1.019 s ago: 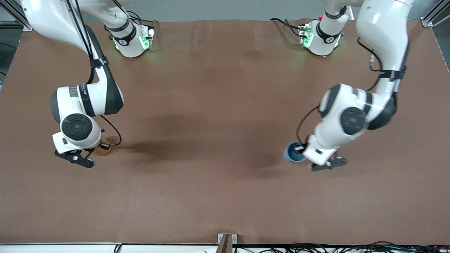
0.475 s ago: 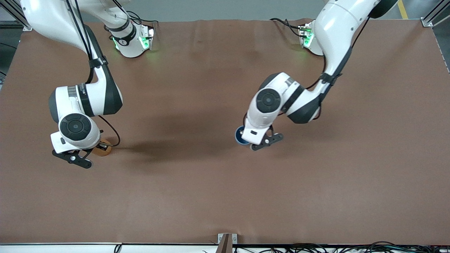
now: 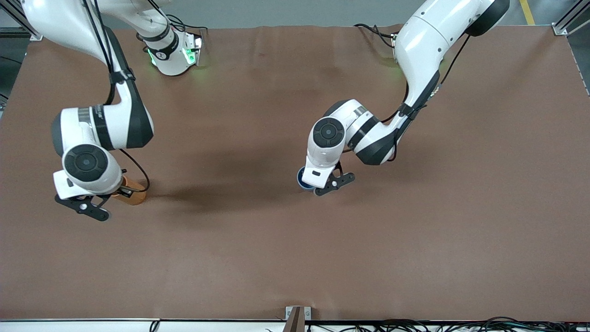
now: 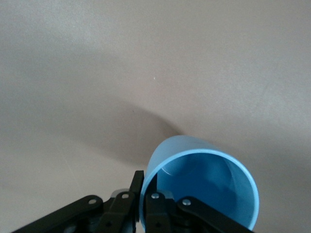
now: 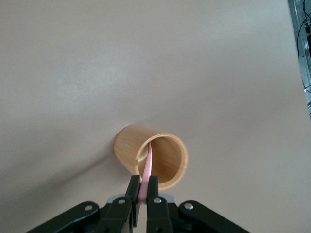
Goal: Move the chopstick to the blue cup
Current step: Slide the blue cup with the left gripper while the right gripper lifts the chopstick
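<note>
Two robot arms work over a brown bench [image 3: 258, 249]. At the right arm's end, the right gripper [image 5: 143, 194] pinches a pale pink chopstick [image 5: 146, 167] whose lower end reaches down inside a wooden holder [image 5: 165, 162] standing on the bench. Near the middle of the bench, the left gripper [image 4: 143, 204] is clamped on the rim of the blue cup [image 4: 214, 189], one finger inside and one outside.
</note>
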{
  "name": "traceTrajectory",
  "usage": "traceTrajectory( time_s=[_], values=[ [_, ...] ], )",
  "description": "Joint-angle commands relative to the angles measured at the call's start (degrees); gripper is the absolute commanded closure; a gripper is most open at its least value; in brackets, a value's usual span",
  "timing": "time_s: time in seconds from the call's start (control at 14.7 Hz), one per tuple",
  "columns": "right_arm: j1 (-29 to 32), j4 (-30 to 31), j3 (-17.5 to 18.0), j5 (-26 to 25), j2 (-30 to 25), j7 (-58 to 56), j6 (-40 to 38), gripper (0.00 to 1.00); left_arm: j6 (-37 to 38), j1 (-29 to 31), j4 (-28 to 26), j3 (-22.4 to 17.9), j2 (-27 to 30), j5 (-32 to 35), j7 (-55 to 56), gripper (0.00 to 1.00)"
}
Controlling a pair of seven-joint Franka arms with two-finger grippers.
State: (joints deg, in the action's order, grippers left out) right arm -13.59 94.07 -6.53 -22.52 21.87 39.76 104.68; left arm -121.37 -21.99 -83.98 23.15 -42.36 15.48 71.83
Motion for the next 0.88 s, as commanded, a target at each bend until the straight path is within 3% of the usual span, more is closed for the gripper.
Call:
traceTrajectory(
  time_s=[0.0,0.34,0.41,0.48,0.54,0.61,0.75,0.81],
  values=[
    [1.11,-1.42,0.82,-0.25,-4.54,-0.20,-3.68,0.97,-1.31,0.28,1.36,0.49,-1.41,2.36,1.82,0.96],
    [2.95,-8.97,0.82,8.08,-8.33,-6.44,-10.26,0.98,-3.96,0.11,0.57,0.58,-1.94,2.45,3.40,0.94],
    [3.04,-10.21,0.82,8.97,-8.33,-7.49,-11.42,0.98,-4.05,0.19,0.49,0.58,-1.94,2.45,3.32,0.90],
    [3.04,-10.57,0.82,9.68,-8.68,-8.46,-11.60,0.98,-4.05,0.45,0.48,0.58,-2.20,2.45,2.97,0.67],
    [3.13,-10.66,0.73,12.03,-9.90,-9.08,-11.60,0.98,-4.05,0.63,0.48,0.67,-2.38,2.45,2.44,0.30],
    [3.13,-10.66,0.73,16.32,-11.48,-9.17,-11.52,0.98,-3.96,0.55,0.48,0.67,-1.95,2.53,2.52,0.00],
    [2.61,-10.66,1.08,21.97,-13.77,-8.91,-11.51,0.97,-2.13,0.81,0.48,0.67,0.50,2.97,1.74,0.00],
    [1.91,-10.66,1.69,22.34,-13.95,-8.39,-11.60,0.97,0.58,1.51,0.57,0.67,2.52,3.32,-0.27,0.00]
  ],
)
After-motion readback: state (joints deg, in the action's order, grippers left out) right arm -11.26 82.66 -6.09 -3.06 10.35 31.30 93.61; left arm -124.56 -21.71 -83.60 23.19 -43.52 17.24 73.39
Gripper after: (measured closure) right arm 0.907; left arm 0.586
